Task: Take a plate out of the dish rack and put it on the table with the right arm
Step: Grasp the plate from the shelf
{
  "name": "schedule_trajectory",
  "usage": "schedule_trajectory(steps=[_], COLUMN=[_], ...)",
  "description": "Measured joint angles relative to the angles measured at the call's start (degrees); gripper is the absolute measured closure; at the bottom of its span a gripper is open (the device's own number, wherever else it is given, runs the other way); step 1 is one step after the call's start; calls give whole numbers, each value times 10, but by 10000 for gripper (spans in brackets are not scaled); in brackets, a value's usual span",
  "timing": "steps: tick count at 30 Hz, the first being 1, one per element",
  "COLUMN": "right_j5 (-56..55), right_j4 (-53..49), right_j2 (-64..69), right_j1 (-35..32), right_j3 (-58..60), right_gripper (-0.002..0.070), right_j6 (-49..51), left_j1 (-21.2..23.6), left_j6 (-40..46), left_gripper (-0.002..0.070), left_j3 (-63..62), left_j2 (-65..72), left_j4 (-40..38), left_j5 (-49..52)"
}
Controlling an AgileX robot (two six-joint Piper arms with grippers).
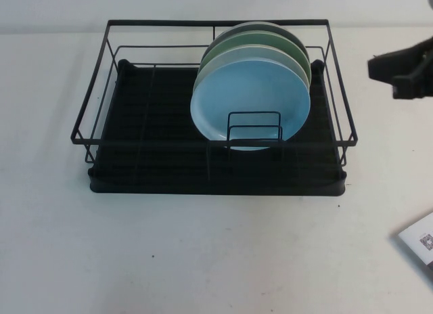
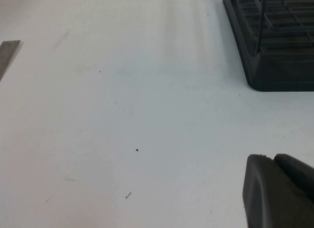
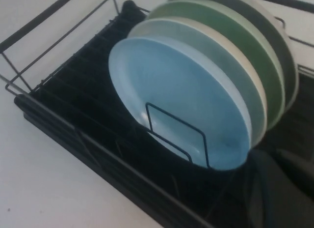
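The sky-blue plate [image 1: 250,101] stands on edge at the front of a stack in the black wire dish rack [image 1: 155,145], leaning behind a small wire divider [image 1: 255,128]. My right gripper [image 1: 383,76] hovers shut and holding nothing off the rack's right side, above the white table [image 1: 203,253]. In the right wrist view the plate [image 3: 181,95] fills the middle, the rack [image 3: 73,115] lies under it, and the right gripper [image 3: 274,161] is close to the plate's lower rim, apart from it. The left gripper [image 2: 272,159] is shut over bare table, near a corner of the rack [image 2: 279,66].
Behind the blue plate stand a grey-blue plate with a cream rim [image 1: 226,60] and two green plates [image 1: 233,47]. A white card with a printed code [image 1: 421,239] lies at the table's right edge. A grey strip [image 2: 7,53] shows in the left wrist view.
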Motion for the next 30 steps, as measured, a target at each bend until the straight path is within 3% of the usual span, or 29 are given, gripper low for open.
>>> schedule_trajectory(steps=[5, 14, 19, 30], right_j5=[31, 61, 74, 54], right_j4=[0, -29, -48, -60], right_j2=[87, 225, 276, 323], right_j1=[36, 77, 97, 103], right_j3=[-96, -241, -285, -310], right_gripper=[659, 437, 419, 416], right_j6=[-99, -212, -290, -308], left_j1=[0, 0, 0, 0], left_j6=[0, 0, 0, 0], left_gripper=[680, 680, 680, 680], left_j3=[0, 0, 0, 0], left_j2=[0, 0, 0, 0], left_j4=[0, 0, 0, 0], left_j5=[0, 0, 0, 0])
